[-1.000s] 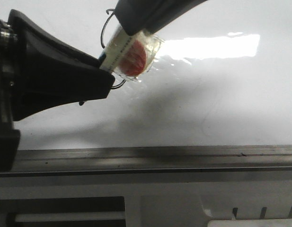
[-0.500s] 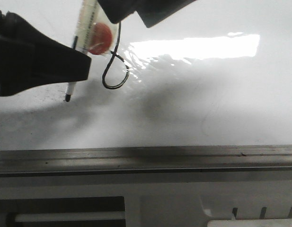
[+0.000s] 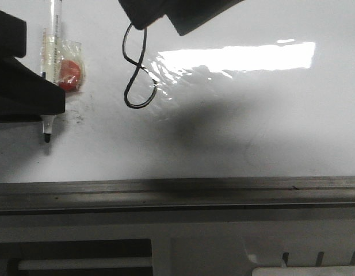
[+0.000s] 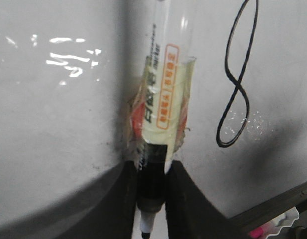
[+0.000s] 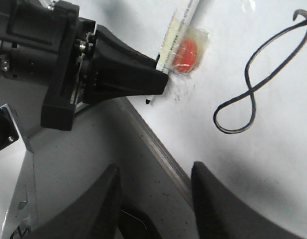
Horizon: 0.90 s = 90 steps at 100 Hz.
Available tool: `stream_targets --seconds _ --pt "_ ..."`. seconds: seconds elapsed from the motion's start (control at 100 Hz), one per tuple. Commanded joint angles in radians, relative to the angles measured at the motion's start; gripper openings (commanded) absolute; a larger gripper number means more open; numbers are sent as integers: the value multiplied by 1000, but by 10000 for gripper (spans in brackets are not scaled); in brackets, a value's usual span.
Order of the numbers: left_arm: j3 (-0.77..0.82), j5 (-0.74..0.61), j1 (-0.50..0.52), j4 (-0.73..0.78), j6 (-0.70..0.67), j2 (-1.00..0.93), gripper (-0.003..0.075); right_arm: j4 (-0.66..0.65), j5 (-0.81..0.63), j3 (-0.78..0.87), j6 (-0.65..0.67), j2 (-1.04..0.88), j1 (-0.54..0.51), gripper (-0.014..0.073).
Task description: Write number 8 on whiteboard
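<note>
The number 8 [image 3: 137, 69] is a thin black figure drawn on the whiteboard [image 3: 252, 132]; it also shows in the left wrist view [image 4: 238, 84] and the right wrist view [image 5: 257, 84]. My left gripper [image 3: 42, 100] is at the left edge, shut on a marker [image 3: 52, 52] wrapped in clear tape with a red patch. The marker's tip [image 3: 48, 137] points toward the board's near rim, left of the 8. In the left wrist view my fingers [image 4: 180, 199] clamp the marker [image 4: 163, 89]. My right gripper [image 5: 153, 194] is open and empty; in the front view it hangs over the top of the 8 [image 3: 160, 14].
A grey metal rim [image 3: 177, 192] runs along the board's near edge, with a grey base below it. A dark slot [image 3: 79, 256] and a white tray corner [image 3: 306, 270] lie in front. Glare [image 3: 240, 57] sits right of the 8.
My left gripper has moved left with the marker, off the 8, which now shows except for its top. The marker has turned from slanted to nearly straight. The right gripper has stayed above the 8.
</note>
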Motion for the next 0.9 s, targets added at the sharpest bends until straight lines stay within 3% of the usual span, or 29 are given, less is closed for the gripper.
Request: stream_targets --seconds 0.0,0.2,0.27,0.4,0.49,0.64,0.78,0.81,0.89 --pt "-29 -34 6 -10 -10 -15 -20 12 -54 -29 2 -20 1 281" --pt "-29 -34 6 2 -10 -15 7 12 -54 -29 6 -20 1 281" --pt "-29 -31 6 2 -10 -15 94 12 -54 -29 6 -20 1 281" --pt "-29 -27 6 2 -10 -15 342 12 -54 -29 6 -20 1 280" --pt "-29 -10 6 -7 -10 -15 427 12 -54 -29 6 -20 1 280" --pt "-29 8 6 -7 -10 -27 430 -10 -54 -26 6 -26 1 247" --pt "-29 14 6 0 -10 -91 416 -35 -73 -1 6 -61 1 -3" --pt "-29 16 6 8 -10 -109 399 -41 -86 13 6 -75 1 -72" --pt "-29 19 6 46 -10 -174 279 -52 -132 59 6 -127 1 -63"
